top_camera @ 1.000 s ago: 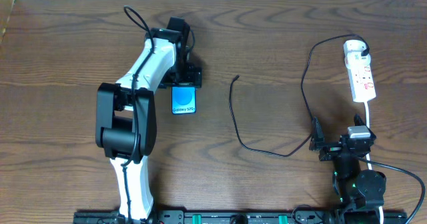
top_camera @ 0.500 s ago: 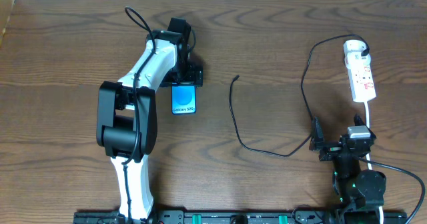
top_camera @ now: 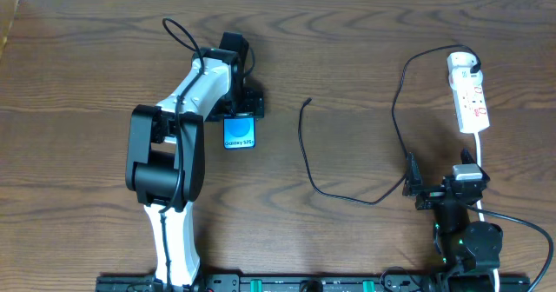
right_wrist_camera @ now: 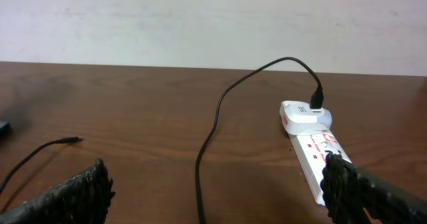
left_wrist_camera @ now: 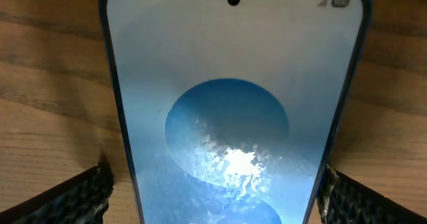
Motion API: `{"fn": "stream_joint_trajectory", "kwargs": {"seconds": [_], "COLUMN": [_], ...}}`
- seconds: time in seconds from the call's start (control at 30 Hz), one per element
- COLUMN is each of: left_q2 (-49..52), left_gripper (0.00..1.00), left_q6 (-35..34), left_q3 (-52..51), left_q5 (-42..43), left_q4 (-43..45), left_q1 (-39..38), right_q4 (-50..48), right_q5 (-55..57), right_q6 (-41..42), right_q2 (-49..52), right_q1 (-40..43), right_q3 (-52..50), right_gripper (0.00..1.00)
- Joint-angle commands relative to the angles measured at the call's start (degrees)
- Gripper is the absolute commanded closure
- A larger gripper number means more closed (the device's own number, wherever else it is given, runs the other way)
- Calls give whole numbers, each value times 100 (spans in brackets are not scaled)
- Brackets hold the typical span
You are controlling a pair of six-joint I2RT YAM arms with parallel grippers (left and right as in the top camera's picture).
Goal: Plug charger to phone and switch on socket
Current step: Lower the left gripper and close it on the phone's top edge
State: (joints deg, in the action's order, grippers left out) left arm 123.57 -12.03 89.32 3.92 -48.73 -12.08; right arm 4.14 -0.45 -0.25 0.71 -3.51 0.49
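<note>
Overhead view, with the centre of the wooden surface as the dial's hub. The phone lies flat at 9 o'clock, its blue screen lit and facing up. The left gripper hangs over its 12 o'clock end. In the left wrist view its fingers are spread wide, one on each side of the phone.

The socket lies at 2 o'clock with the white plug of the charger seated in its far end. The black cable loops down and across, and its small tip rests bare at 1 o'clock, well apart from the phone. The right gripper sits at 4 o'clock, fingers spread and holding nothing.
</note>
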Motion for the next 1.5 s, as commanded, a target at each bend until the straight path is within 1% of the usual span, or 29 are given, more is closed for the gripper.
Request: {"fn": "stream_joint_trajectory", "kwargs": {"seconds": [0.0, 0.27, 0.53, 1.3, 1.47], "left_q2": [114, 129, 129, 129, 129], "left_gripper": [0, 2, 6, 7, 7], "left_q6": [-157, -254, -310, -315, -575], "left_q3": [-48, -354, -367, -367, -367], "left_q5": [-50, -55, -55, -55, -55], "left_q4": [4, 304, 321, 238, 293], "left_q1": [-52, -240, -269, -269, -269], "right_q4": [15, 15, 15, 15, 15], "right_q5": [-31, -31, -31, -31, -33], "right_q6": [81, 81, 81, 81, 81], "right_q2": [-26, -26, -26, -26, -26], "right_q1": [-33, -33, -33, -33, -33], "right_q3": [-17, -17, -17, -17, -17], "right_gripper": [1, 1, 1, 1, 1]}}
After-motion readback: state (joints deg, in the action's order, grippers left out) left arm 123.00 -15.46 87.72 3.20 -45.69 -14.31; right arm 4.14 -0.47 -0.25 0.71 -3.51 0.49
